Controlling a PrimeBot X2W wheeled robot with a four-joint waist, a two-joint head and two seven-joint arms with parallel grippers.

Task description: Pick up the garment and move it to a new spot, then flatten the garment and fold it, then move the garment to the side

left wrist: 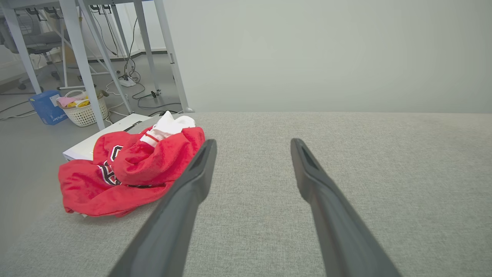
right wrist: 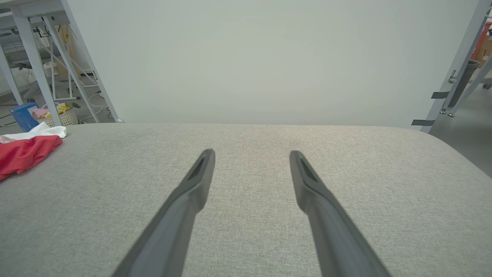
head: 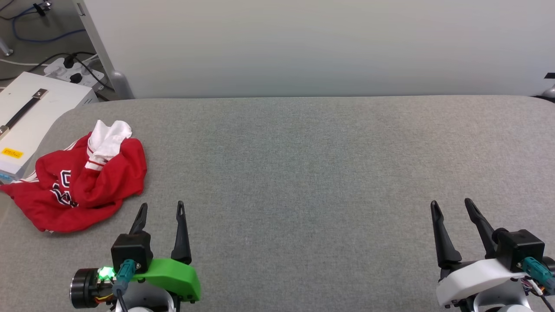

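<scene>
The garment (head: 82,182) is a red shirt with a white sleeve on top and black lettering, crumpled in a heap at the far left of the grey table (head: 303,173). It also appears as a red heap, the garment (left wrist: 130,169), in the left wrist view and as a red edge, the garment (right wrist: 23,152), at the left of the right wrist view. My left gripper (head: 161,207) stands open just right of and nearer than the heap, holding nothing. Far to the right, my right gripper (head: 451,204) is open and empty over bare cloth.
A white box (head: 30,117) with a black handle sits off the table's left edge, touching the shirt's side. Cables and a power strip (head: 73,71) lie on the floor behind it. A pale wall panel (head: 321,43) runs along the table's far edge.
</scene>
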